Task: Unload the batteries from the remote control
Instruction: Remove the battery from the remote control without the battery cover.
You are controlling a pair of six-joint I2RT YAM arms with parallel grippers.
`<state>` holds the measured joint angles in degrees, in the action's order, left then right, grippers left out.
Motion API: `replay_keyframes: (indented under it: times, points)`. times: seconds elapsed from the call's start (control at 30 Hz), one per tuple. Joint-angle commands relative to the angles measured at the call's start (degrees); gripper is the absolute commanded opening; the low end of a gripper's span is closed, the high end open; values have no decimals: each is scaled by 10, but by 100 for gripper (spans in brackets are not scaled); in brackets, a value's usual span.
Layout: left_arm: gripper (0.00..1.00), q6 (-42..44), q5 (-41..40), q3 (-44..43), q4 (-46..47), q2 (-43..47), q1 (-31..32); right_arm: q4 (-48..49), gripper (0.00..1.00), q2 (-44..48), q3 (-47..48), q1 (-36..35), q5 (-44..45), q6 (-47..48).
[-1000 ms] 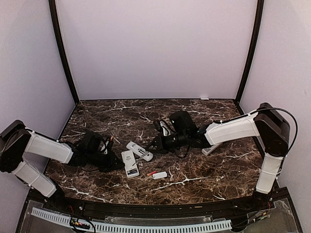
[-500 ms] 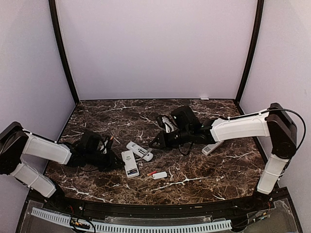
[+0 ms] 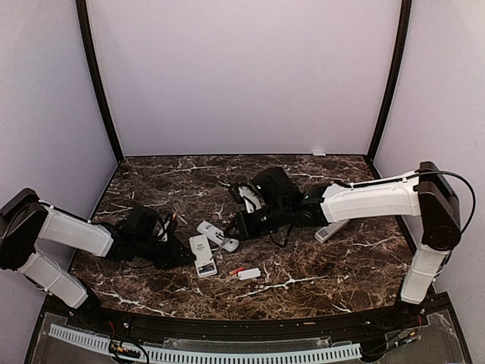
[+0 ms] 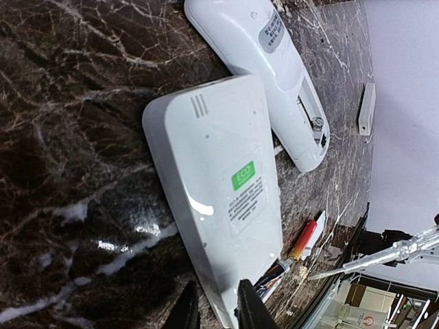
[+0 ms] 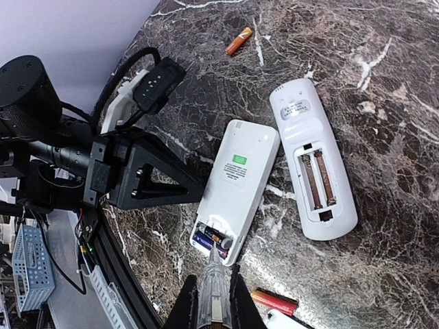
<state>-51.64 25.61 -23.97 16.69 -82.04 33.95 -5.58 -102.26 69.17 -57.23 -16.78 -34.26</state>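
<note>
A white remote control (image 5: 236, 179) lies face down with its battery bay open; a black battery (image 5: 218, 237) and a bluish-purple battery (image 5: 204, 241) sit in it. My right gripper (image 5: 212, 298) is shut on a clear pointed tool (image 5: 214, 271) whose tip hovers above the battery bay. My left gripper (image 4: 216, 305) pinches the remote's (image 4: 219, 178) near edge, and its black finger (image 5: 154, 179) lies along the remote's left side. A red battery (image 5: 274, 299) lies loose on the table. In the top view the remote (image 3: 202, 255) lies between the left gripper (image 3: 180, 256) and the right gripper (image 3: 236, 227).
A second white remote (image 5: 312, 157) with an empty battery bay lies beside the first. An orange battery (image 5: 238, 41) lies farther off. A small white cover (image 3: 248, 274) sits by the red battery (image 3: 236, 270). Another white piece (image 3: 330, 231) lies under the right arm.
My right arm has risen and turned a little with the tool. The left arm and the remote it holds have not moved.
</note>
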Motion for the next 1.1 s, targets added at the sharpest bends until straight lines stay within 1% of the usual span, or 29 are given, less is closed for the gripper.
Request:
replay_keyframes:
  times: [0.0, 0.1, 0.2, 0.43, 0.83, 1.07]
  points:
    - [20, 10, 16, -11, 11, -13, -2, -24, 0, -17, 25, -17, 34, 20]
    - [19, 10, 18, -12, 13, -18, -2, -31, 0, -19, 28, -20, 49, 18]
    - [17, 10, 18, -11, 12, -18, -2, -27, 0, -24, 35, -22, 42, 24]
    - [16, 8, 19, -11, 13, -19, -2, -51, 0, -43, 70, -49, 54, 57]
    - [14, 8, 19, -9, 13, -15, -2, -101, 0, -64, 97, -75, 120, 64]
    - [13, 8, 20, -10, 13, -16, -2, -91, 0, -74, 96, -85, 161, 66]
